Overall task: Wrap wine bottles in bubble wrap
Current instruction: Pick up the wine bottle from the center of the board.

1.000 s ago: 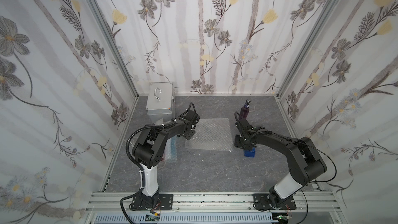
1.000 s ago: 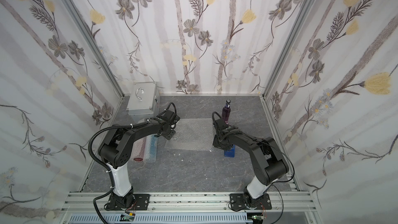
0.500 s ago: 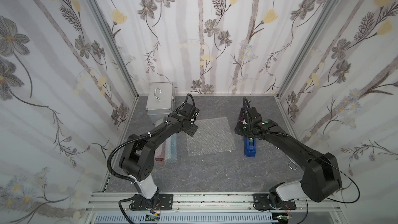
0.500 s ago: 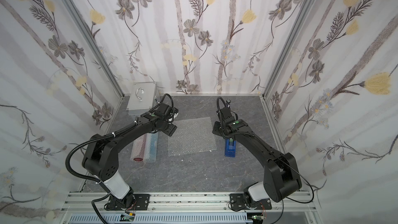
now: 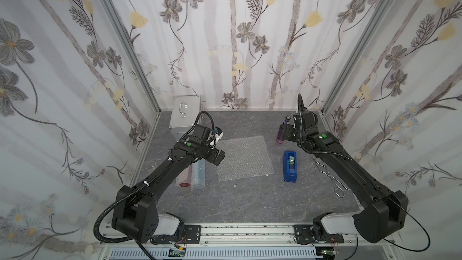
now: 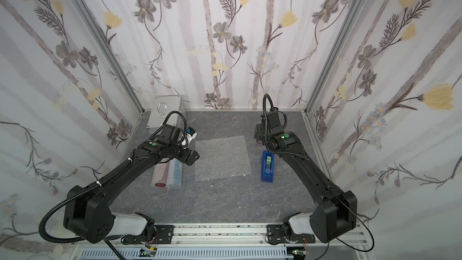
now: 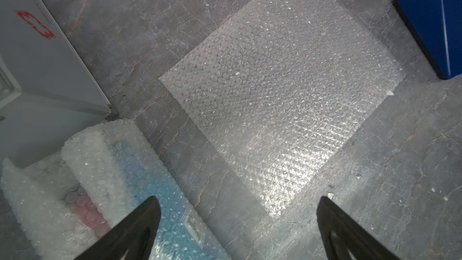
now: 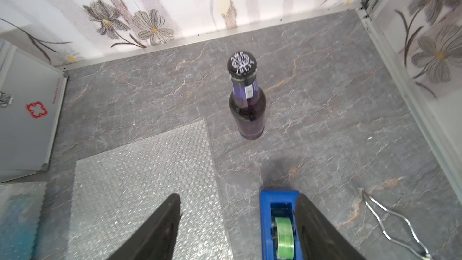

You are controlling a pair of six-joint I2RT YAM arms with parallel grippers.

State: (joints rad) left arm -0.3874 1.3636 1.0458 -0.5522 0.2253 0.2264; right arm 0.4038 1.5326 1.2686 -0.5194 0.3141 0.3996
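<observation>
Purple bottle (image 8: 246, 101) with dark cap stood upright and bare at far right, near the far right corner of the flat clear bubble wrap sheet (image 5: 243, 157) spread at centre, red bottle (image 5: 184, 178) and blue bottle (image 5: 199, 175) lay side by side at left, both already wrapped.

A sheet of bubble wrap (image 7: 280, 91) lay flat on the table (image 7: 150, 21), a tape dispenser (image 7: 435, 26) to its right. Left of it lay a blue bottle (image 7: 150, 183) and a red bottle (image 7: 82, 208), both wrapped, by a metal case (image 7: 37, 58). The left gripper (image 7: 238, 198) gaped empty.
</observation>
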